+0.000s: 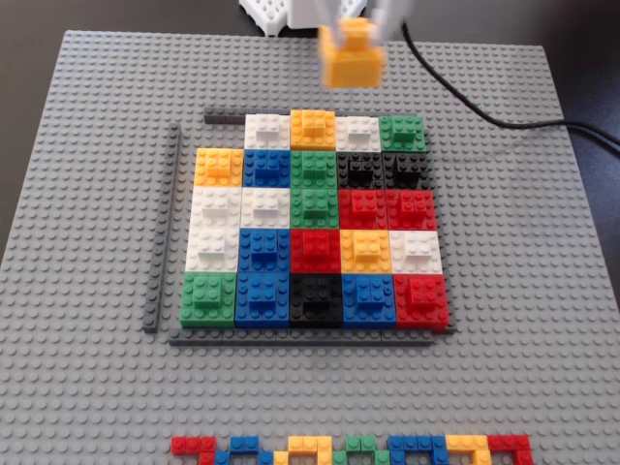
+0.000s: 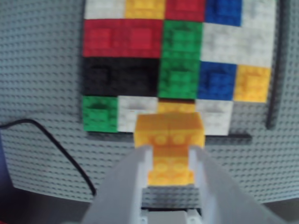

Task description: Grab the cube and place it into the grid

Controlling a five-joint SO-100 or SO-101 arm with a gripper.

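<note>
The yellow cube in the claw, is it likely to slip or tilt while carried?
The cube looks like hard, smooth plastic, so it probably will not bend. The claw pinches only its narrower raised brick, so the wider base might tilt if bumped. It seems small and light, so a drop is unlikely.

Even, soft daylight fills the fixed view, with no harsh glare on the grey baseplate (image 1: 87, 291). The grid (image 1: 315, 228) is sharp, and its blocks throw only faint, short shadows. Near the baseplate's far edge the cube (image 1: 351, 56) and the white gripper (image 1: 355, 24) are blurred and slightly washed out. The wrist view is dimmer and soft throughout — studs smear, colours bleed, and the fingers (image 2: 126, 186) at the bottom edge are an out-of-focus pale grey. The baseplate's edge bows slightly there — mild lens distortion.
</note>
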